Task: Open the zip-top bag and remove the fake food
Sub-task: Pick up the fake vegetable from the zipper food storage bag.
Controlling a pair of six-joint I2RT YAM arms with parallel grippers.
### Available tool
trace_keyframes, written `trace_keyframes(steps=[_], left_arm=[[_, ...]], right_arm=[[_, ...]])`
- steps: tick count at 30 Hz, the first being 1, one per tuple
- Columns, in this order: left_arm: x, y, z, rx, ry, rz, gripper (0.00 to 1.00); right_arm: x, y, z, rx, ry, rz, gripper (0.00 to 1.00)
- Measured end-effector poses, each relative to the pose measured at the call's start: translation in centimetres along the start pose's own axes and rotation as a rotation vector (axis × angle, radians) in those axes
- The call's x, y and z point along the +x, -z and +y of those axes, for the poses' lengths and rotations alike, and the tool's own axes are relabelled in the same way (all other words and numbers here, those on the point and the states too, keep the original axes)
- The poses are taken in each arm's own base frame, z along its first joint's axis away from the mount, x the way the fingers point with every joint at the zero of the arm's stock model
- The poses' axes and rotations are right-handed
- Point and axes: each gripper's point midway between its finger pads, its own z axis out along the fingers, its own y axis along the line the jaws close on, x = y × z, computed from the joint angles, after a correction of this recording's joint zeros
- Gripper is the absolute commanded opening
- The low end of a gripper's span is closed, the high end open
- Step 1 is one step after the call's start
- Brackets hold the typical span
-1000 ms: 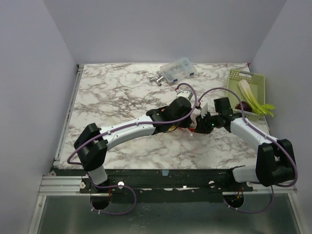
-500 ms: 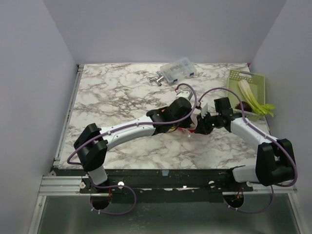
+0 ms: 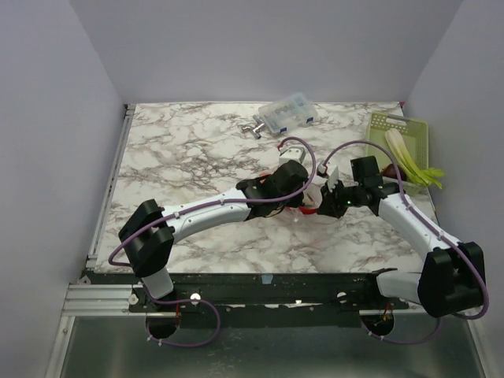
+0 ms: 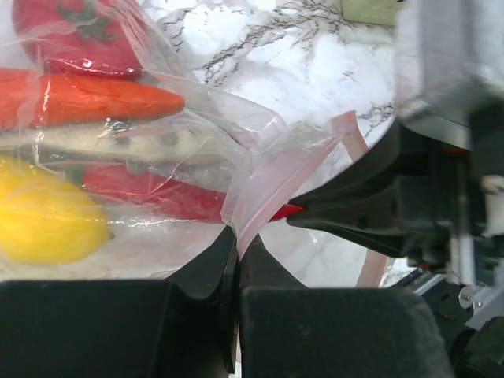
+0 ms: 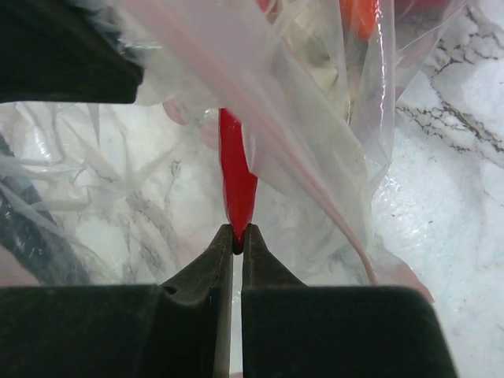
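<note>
The zip-top bag [image 3: 302, 209] lies mid-table between both grippers. In the left wrist view the bag [image 4: 197, 102] holds a yellow lemon [image 4: 47, 220], an orange carrot [image 4: 87, 98], a pale stalk [image 4: 118, 142] and red pieces [image 4: 71, 35]. My left gripper [image 4: 236, 234] is shut on the bag's pink zipper strip [image 4: 276, 185]; it also shows in the top view [image 3: 309, 194]. My right gripper [image 5: 238, 242] is shut on the tip of a long red piece [image 5: 236, 181] at the bag's mouth; it also shows in the top view [image 3: 325, 206].
A green basket [image 3: 417, 130] at the right edge holds a pale green-white stalk [image 3: 405, 157] and a dark purple piece [image 3: 391, 170]. A small clear box [image 3: 287, 113] with blue contents and a metal fitting [image 3: 253, 127] sit at the back.
The right arm has swung its elbow outward to the right and its gripper has closed on the red piece. The left gripper has stayed nearly in place with the bag edge.
</note>
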Motion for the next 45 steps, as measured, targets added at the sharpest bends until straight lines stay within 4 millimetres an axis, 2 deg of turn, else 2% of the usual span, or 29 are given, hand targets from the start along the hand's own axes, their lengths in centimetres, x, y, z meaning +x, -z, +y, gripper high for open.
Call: trace_keyframes(steps=[11,16,29,39,45], left_arm=[[-0.4,-0.1,1.1,-0.057,0.003,-0.029,0.0],[-0.1,0.3,1.6,-0.064,0.002,-0.03,0.0],[-0.5,1.5,2.1,-0.071,-0.009,-0.048,0.0],[-1.0,2.0,3.7,-0.1,0.002,-0.06,0.0],[-1.3,1.9,4.5,-0.118,0.006,-0.061,0.0]], right_arm=[[-2.6,3.1,0.8,0.014,0.133,-0.03,0.04],[-3.2,4.8,1.6,0.026,0.174,-0.032,0.04],[-2.8,8.7,2.1,0.128,0.256,0.028,0.03],[-1.9,12.4,3.9,0.194,0.311,0.049,0.01],[-1.0,12.9,4.7,0.185,0.3,0.07,0.01]])
